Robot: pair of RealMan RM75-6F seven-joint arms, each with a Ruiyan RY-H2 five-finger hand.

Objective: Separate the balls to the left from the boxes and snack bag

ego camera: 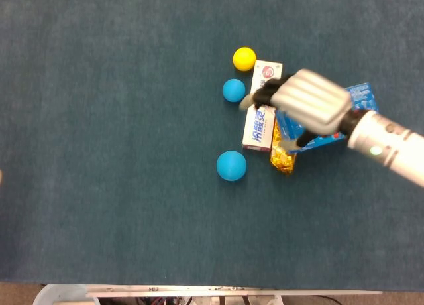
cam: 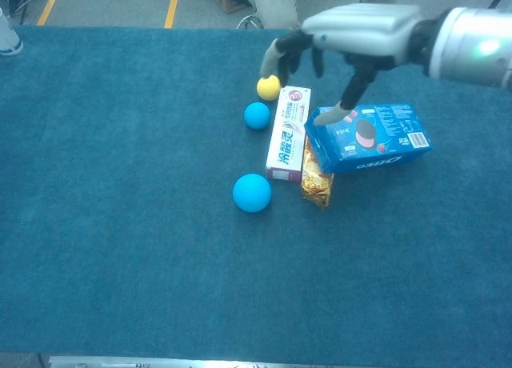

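A yellow ball (ego camera: 244,58) (cam: 268,87) and a small blue ball (ego camera: 233,90) (cam: 257,115) lie beside the top of a white toothpaste box (ego camera: 258,126) (cam: 286,135). A larger blue ball (ego camera: 231,166) (cam: 252,193) lies in front. A gold snack bag (ego camera: 282,159) (cam: 316,178) sits partly under a blue Oreo box (cam: 368,138) (ego camera: 361,96). My right hand (ego camera: 303,105) (cam: 344,32) hovers above the boxes, fingers spread, holding nothing. The left hand is out of both views.
Blue carpet covers the table (ego camera: 99,185). A seated person's legs (cam: 312,0) show beyond the far edge in the chest view. A pale bin rim (ego camera: 66,295) sits at the near edge.
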